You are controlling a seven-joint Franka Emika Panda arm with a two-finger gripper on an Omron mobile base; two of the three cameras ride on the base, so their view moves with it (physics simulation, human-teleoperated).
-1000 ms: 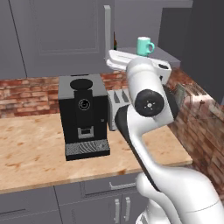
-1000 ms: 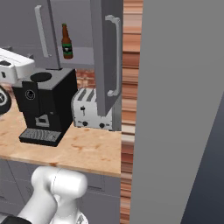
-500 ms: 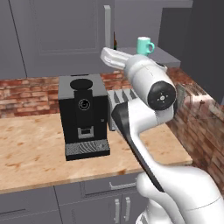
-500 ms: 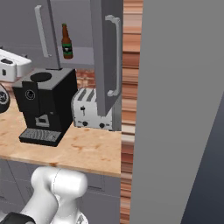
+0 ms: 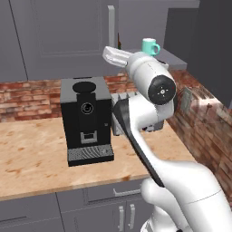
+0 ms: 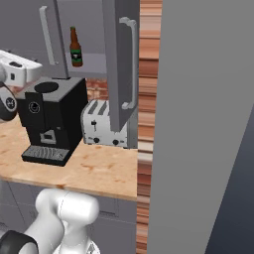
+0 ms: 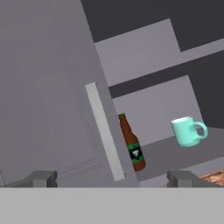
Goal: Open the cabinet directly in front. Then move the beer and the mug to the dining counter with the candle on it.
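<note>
Arm is being held raised over the worktop [image 5: 36, 149], hand pointed up at the cabinet [image 6: 119, 54]. Gripper [image 7: 111, 178] is being kept wide open, nothing held. Right door is standing open; the beer [image 7: 131, 143] and the mug [image 7: 187, 131] are being shown upright on the inner shelf [image 7: 166, 155], apart. Coffee machine [image 5: 86, 120] and toaster [image 6: 105, 123] are sitting below, against brick wall [image 5: 27, 93].
</note>
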